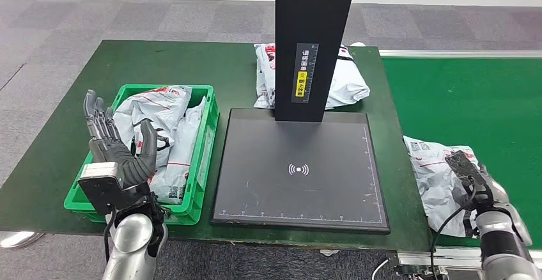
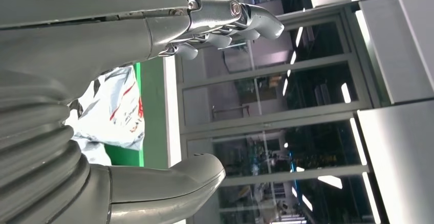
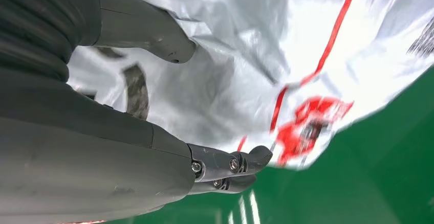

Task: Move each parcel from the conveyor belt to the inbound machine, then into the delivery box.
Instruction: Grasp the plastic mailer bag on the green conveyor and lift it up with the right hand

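Observation:
A grey-white parcel with red print lies at the near left edge of the green conveyor belt. My right hand is moving over it, fingers apart. In the right wrist view the thumb touches the parcel and the darker fingers reach past its edge over the belt. The inbound machine's black plate with its post stands bare in the middle. My left hand is raised beside the green delivery box, fingers spread and holding nothing. A parcel shows behind that left hand.
Several parcels fill the delivery box. Another parcel lies behind the machine's post at the back of the dark green table. The box sits close against the plate's left side. Grey carpet surrounds the table.

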You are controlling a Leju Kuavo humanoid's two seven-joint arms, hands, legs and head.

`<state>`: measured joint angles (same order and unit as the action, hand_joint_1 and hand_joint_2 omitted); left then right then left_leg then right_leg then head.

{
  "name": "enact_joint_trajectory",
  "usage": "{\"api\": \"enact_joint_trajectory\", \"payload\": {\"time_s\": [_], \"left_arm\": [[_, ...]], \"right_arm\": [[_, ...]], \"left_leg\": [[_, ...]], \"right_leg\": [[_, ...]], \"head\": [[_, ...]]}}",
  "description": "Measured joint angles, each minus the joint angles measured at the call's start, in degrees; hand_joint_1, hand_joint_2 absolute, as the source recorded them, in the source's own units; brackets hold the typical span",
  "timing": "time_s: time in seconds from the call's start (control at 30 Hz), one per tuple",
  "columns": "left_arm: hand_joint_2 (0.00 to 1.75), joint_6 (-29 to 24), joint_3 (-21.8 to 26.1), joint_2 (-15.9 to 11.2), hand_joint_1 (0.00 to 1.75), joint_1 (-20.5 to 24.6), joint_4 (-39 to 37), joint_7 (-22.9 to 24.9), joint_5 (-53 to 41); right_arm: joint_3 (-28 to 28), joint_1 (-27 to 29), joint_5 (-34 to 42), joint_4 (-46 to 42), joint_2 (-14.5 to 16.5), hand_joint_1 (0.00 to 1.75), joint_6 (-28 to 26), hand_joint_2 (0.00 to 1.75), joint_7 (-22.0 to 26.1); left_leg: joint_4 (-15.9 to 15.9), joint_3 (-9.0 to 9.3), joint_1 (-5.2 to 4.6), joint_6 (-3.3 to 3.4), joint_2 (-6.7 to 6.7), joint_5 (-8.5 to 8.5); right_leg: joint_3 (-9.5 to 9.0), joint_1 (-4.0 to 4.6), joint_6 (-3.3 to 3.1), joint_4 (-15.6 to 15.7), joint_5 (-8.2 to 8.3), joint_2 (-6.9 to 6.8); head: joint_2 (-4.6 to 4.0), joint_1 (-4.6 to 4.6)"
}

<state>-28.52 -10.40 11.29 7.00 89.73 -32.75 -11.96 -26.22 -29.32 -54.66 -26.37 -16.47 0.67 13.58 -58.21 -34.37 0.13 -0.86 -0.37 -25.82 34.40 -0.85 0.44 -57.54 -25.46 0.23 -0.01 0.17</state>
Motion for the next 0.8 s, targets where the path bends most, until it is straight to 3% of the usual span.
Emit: {"api": "enact_joint_trajectory", "payload": {"time_s": [0.13, 0.27, 0.5, 0.8], "left_arm": [[1.75, 1.1, -0.44, -0.2, 0.0, 0.41, -0.88, 0.3, -0.08], [1.75, 1.65, -0.73, -0.24, 0.0, 1.35, -2.14, 0.34, -0.3], [1.75, 1.87, -1.01, -0.34, 0.0, 2.22, -3.83, 0.45, -1.03], [1.75, 1.9, -1.03, -0.54, 0.0, 2.78, -5.02, 0.58, -1.65]], "right_arm": [[0.26, -0.51, 0.97, 1.73, 1.23, 0.0, 3.78, 1.75, 2.64], [1.03, -0.84, 1.43, 2.68, 3.33, 1.75, 5.65, 1.75, 2.9], [2.03, -1.99, 3.83, 2.83, 6.17, 1.75, 6.74, 1.75, -0.09], [2.04, -2.77, 7.96, 2.83, 6.93, 1.75, 6.34, 1.75, -2.26]], "left_leg": [[0.0, -0.01, 0.0, 0.0, 0.0, 0.0], [0.0, 0.02, 0.01, 0.0, 0.01, 0.0], [0.01, 0.09, 0.04, -0.02, 0.13, 0.0], [0.0, 0.13, 0.04, -0.03, 0.17, -0.01]], "right_leg": [[0.01, 0.0, 0.0, 0.01, 0.0, 0.0], [0.01, 0.01, 0.0, 0.0, 0.0, 0.0], [0.0, 0.04, -0.01, -0.01, 0.01, 0.14], [0.0, 0.07, -0.02, 0.0, 0.02, 0.18]], "head": [[0.0, 0.01], [0.01, -0.01], [0.0, -0.01], [0.01, -0.02]]}}
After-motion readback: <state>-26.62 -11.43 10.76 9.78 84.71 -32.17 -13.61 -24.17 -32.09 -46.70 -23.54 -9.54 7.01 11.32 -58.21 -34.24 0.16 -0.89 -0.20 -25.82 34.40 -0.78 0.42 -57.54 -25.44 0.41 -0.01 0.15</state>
